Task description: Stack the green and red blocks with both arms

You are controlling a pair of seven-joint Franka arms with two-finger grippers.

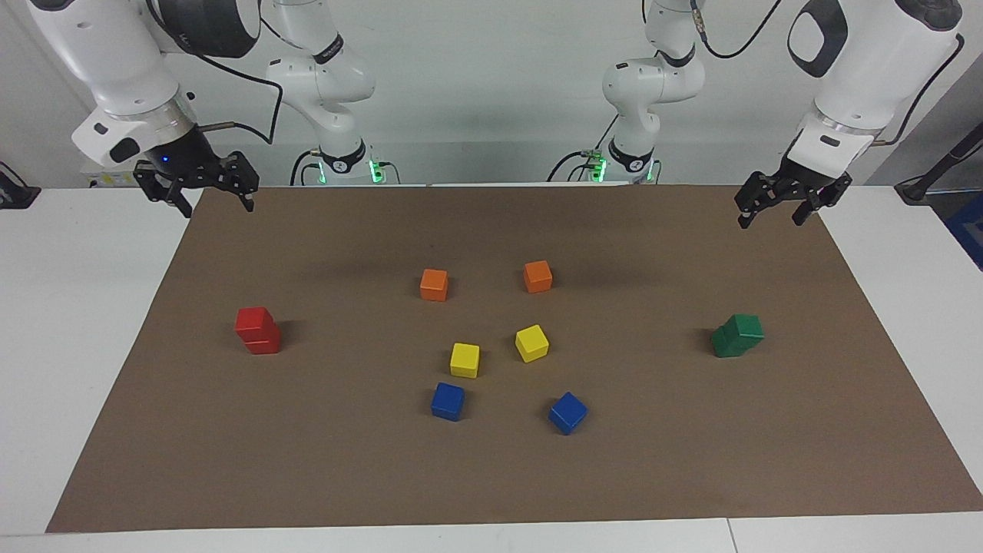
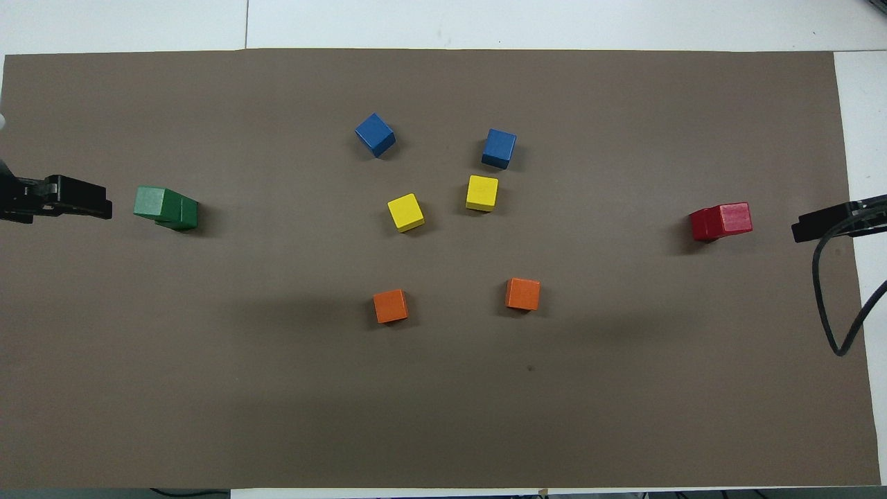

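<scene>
mat edges (image 1: 491, 484) open, six cubes (image 1: 499, 346) crowding centre

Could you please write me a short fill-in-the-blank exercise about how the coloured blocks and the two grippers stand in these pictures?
1. One red block sits on top of the other red block, forming the red stack at the ____ arm's end of the table.
2. The green stack counts ____ blocks.
3. The left gripper and the right gripper both hold ____.
4. The two blocks nearest the robots are ____.

Missing words: right; two; nothing; orange
</scene>
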